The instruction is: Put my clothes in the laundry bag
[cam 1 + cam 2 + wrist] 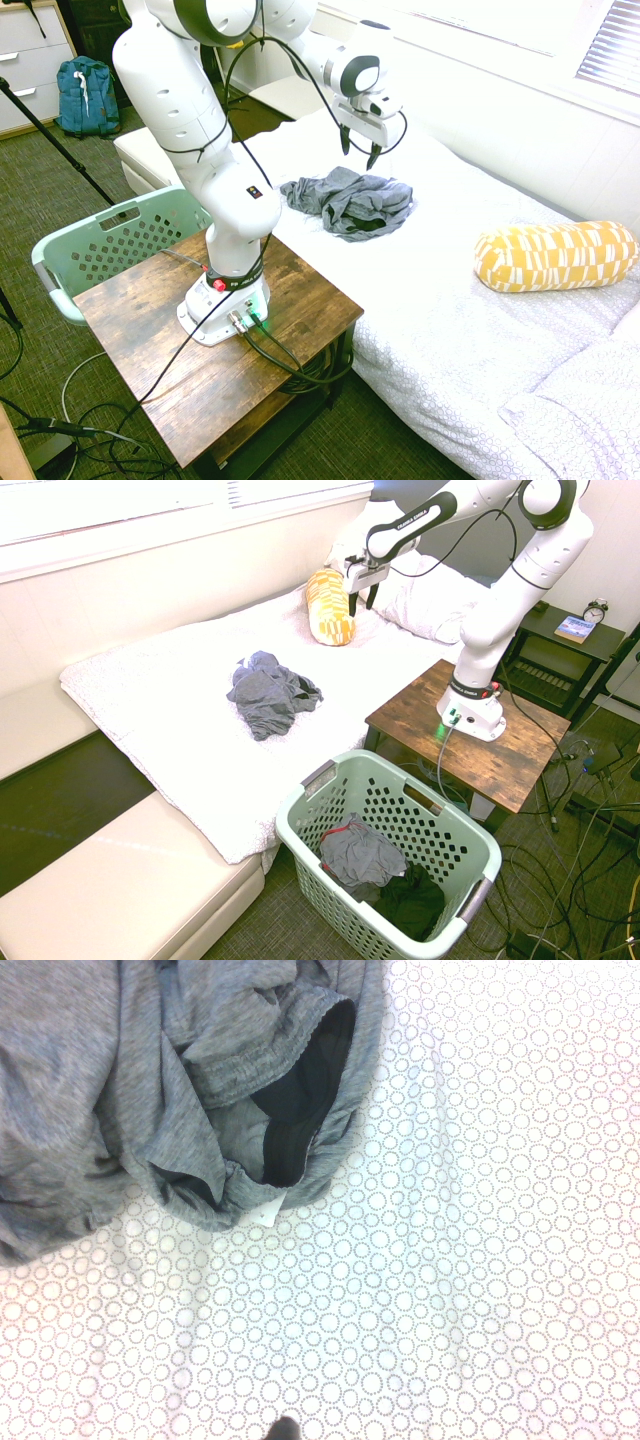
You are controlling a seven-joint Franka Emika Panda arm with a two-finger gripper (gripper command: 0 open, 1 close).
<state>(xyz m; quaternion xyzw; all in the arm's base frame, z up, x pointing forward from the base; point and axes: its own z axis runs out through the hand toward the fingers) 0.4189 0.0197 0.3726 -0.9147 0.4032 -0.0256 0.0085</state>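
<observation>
White circle-print bed [430,300], grey clothes [350,200] heaped mid-mattress.
End effector [359,150] hangs released above the heap, holding nothing; mint laundry basket [400,810] on the floor beside the bench [200,340] holds what looks like other garments.

The clothes [350,200] were heathered grey with a darker, near-black inner band showing at one opening in the wrist view; the bed cover [470,330] was white, printed all over with small dotted grey rings; the bolster pillow [556,256] was mustard yellow broken by white oblong blocks; the laundry bag [390,850] was pale mint green with grey handle strips, holding grey, black and a touch of red fabric; the side table [210,360] was mottled brown wood; the backpack [86,96] was teal blue; the arm [190,120] was white with black joints; the carpet [40,210] was dark olive green
</observation>
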